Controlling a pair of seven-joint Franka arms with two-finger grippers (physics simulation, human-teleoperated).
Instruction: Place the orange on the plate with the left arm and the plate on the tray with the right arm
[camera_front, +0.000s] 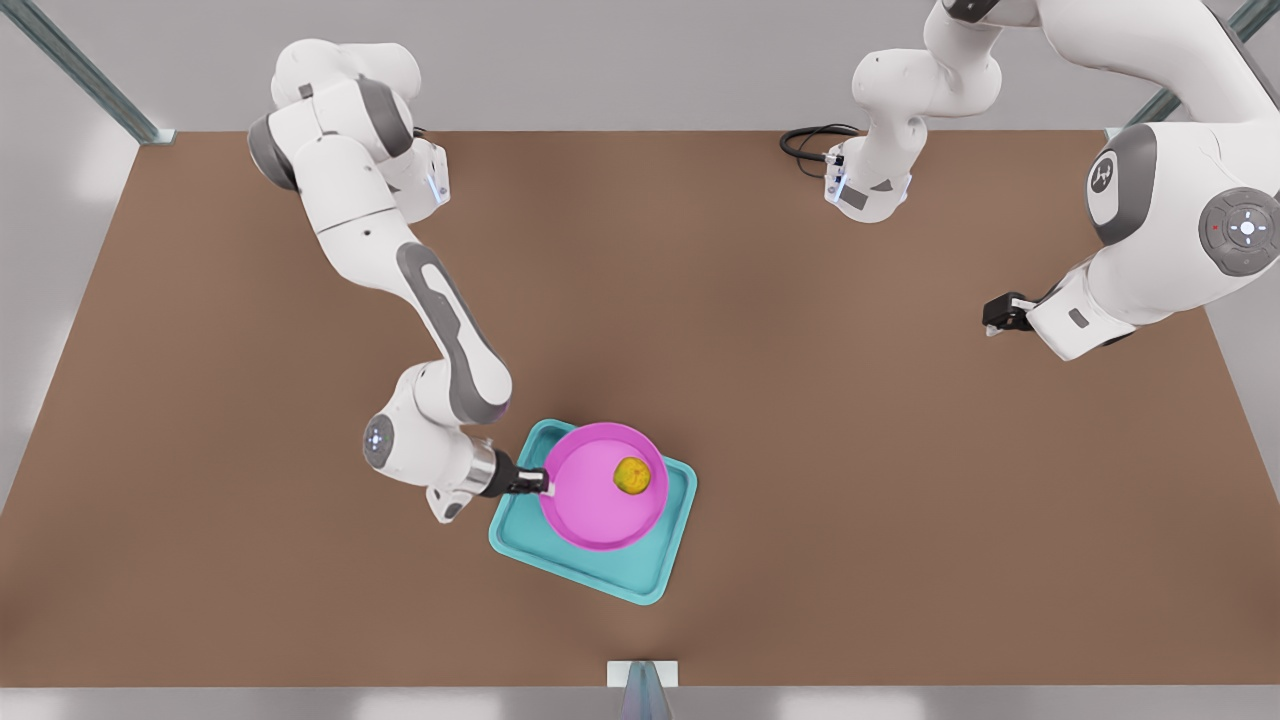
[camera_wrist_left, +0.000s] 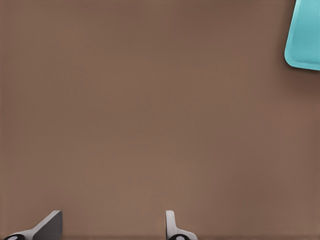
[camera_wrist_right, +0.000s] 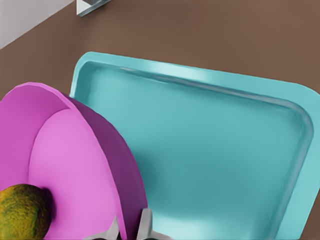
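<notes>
Plate (camera_wrist_right: 75, 165) rim pinched by right tool (camera_wrist_right: 131, 226), above tray (camera_wrist_right: 210, 165); orange (camera_wrist_right: 22, 210) inside. Left tool (camera_wrist_left: 112, 227) gaping, waiting.

right arm bent low at front view's left, right gripper (camera_front: 541, 484) fingers pinched on plate (camera_front: 600, 490) rim, wrist near horizontal, left arm waiting, raised at front view's right, left gripper (camera_front: 995, 318) fingers (camera_wrist_left: 172, 226) spread apart, holding nothing

Orange (camera_front: 632, 475) on pink plate (camera_front: 590, 510) over tray (camera_front: 640, 575)
</notes>
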